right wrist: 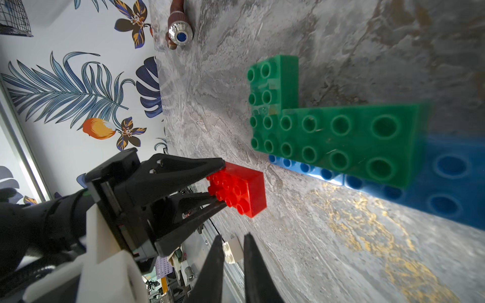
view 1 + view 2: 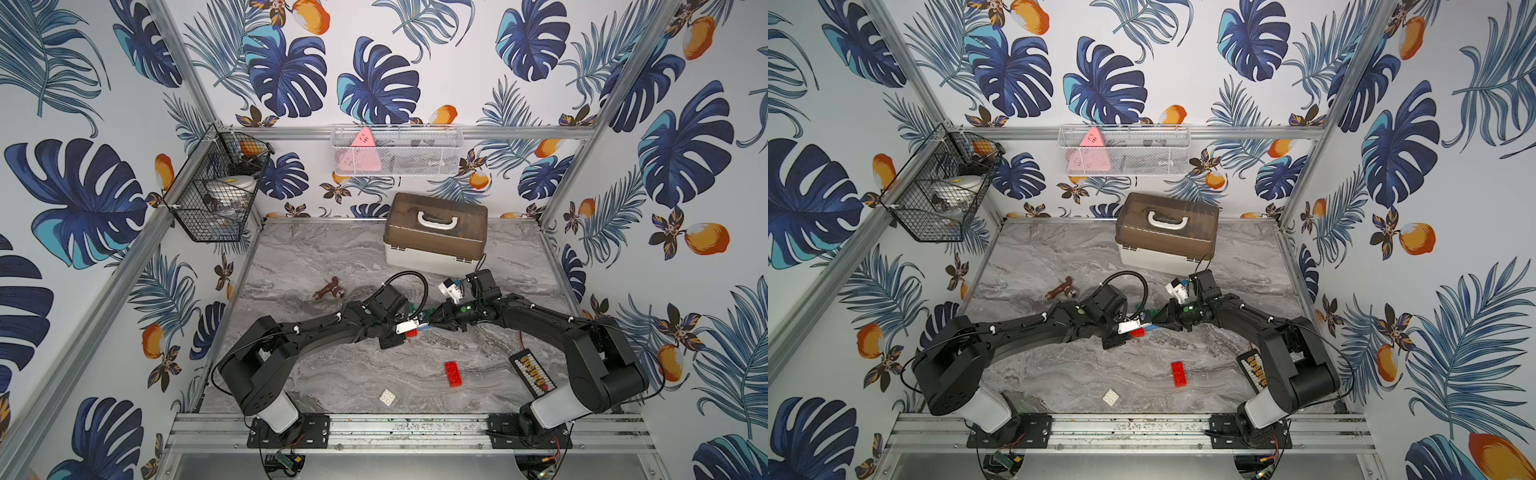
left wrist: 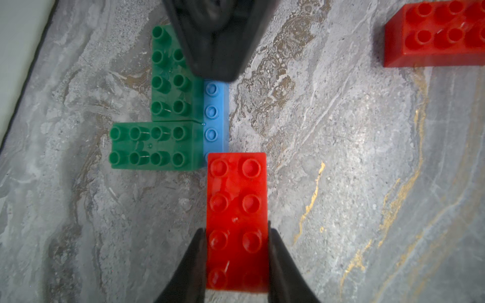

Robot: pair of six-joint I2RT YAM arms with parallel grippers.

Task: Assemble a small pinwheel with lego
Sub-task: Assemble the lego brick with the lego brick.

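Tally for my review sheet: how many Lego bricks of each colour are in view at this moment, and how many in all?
Green bricks: 2
Blue bricks: 2, laid end to end and partly under the green
Red bricks: 2
White brick: 1
Total: 7

No text, number or brand can be read in any view. The pink triangular piece (image 2: 363, 138) in the white mesh basket (image 2: 436, 163) on the back wall bears a few small dark marks, too small to make out. The stud tops of the red brick (image 3: 237, 199) are too blurred to tell any lettering.
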